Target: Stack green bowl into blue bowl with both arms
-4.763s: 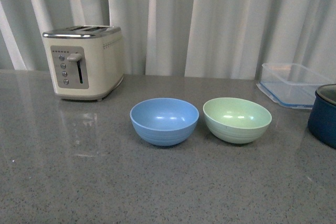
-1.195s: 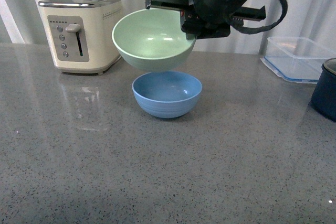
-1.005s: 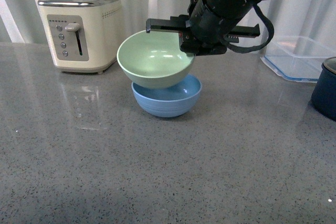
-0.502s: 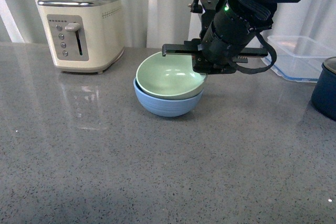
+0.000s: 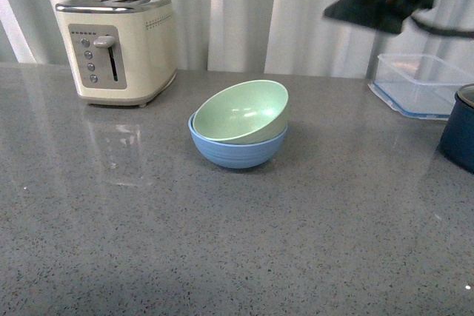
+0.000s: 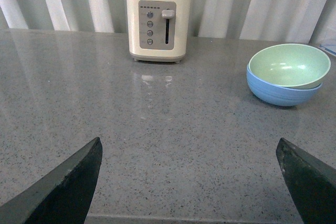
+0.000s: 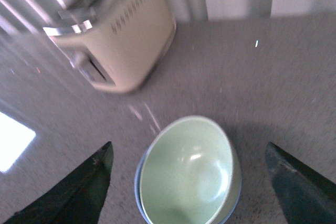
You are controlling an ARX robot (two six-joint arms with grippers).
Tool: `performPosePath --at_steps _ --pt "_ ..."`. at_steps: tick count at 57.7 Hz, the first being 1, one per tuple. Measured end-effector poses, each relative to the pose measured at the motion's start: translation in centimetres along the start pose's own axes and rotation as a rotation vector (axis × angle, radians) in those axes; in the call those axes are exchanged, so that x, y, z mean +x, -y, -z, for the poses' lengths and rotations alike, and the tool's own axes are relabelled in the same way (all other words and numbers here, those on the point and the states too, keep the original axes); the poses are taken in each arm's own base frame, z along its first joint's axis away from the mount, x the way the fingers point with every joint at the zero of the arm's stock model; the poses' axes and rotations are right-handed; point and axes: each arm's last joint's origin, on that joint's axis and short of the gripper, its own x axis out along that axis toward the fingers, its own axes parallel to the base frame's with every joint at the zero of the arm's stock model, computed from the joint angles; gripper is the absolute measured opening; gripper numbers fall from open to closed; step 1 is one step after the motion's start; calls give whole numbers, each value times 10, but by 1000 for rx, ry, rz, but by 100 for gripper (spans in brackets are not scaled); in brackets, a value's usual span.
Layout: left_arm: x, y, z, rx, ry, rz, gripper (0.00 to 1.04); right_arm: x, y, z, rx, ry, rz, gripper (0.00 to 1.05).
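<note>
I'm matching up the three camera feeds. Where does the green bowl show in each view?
Front view: green bowl at centre, tilted in the blue bowl.
Left wrist view: right side, in the blue bowl.
Right wrist view: low centre.
Shared landmark: the cream toaster, in all three.

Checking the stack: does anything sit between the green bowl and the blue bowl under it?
Nothing visible does. The green bowl already rests inside the blue bowl, though tilted rather than seated flat. Both tools are open and clear of the bowls.
</note>
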Motion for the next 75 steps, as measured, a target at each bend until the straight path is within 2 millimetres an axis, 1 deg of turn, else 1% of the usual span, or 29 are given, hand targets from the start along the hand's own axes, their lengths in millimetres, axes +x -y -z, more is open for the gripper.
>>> performPosePath --at_steps 1,2,3,6,7,8,9,12,14,16,17,19,20,25,26,28,31,39,50,55,60,75 --pt "0 0 0 0 0 0 98 -8 -1 -4 2 35 -7 91" --pt "0 0 0 0 0 0 98 -11 -1 -6 2 52 -4 93" --pt "0 0 0 0 0 0 98 -17 -2 -9 -17 107 25 93" --pt "0 0 0 0 1 2 98 -35 1 -12 -91 305 199 83" --pt "0 0 0 0 1 3 98 -40 5 -9 -125 347 264 79" --pt "0 0 0 0 1 3 98 -48 11 -1 -152 380 334 74" --pt "0 0 0 0 1 3 98 -52 15 6 -172 385 365 70" --pt "0 0 0 0 1 2 98 -66 32 36 -231 346 417 56" --pt "0 0 0 0 1 1 98 -74 39 50 -248 323 426 49" --pt "0 0 0 0 1 1 98 -80 43 58 -260 310 427 44" --pt "0 0 0 0 1 1 98 -81 43 59 -261 309 428 42" --pt "0 0 0 0 1 1 98 -91 47 68 -270 305 424 35" --pt "0 0 0 0 1 2 98 -93 47 70 -271 305 424 33" --pt "0 0 0 0 1 2 98 -113 53 81 -278 322 430 17" --pt "0 0 0 0 1 2 98 -115 54 82 -279 324 432 15" --pt "0 0 0 0 1 2 98 -123 56 88 -279 325 433 8" --pt "0 0 0 0 1 2 98 -131 59 96 -286 320 432 0" --pt "0 0 0 0 1 2 98 -154 65 120 -284 303 435 1" --pt "0 0 0 0 1 2 98 -182 68 142 -284 309 434 1" --pt "0 0 0 0 1 2 98 -195 74 148 -285 306 423 1" --pt "0 0 0 0 1 2 98 -202 75 153 -282 308 441 1" --pt "0 0 0 0 1 2 98 -214 71 164 -283 309 435 1"
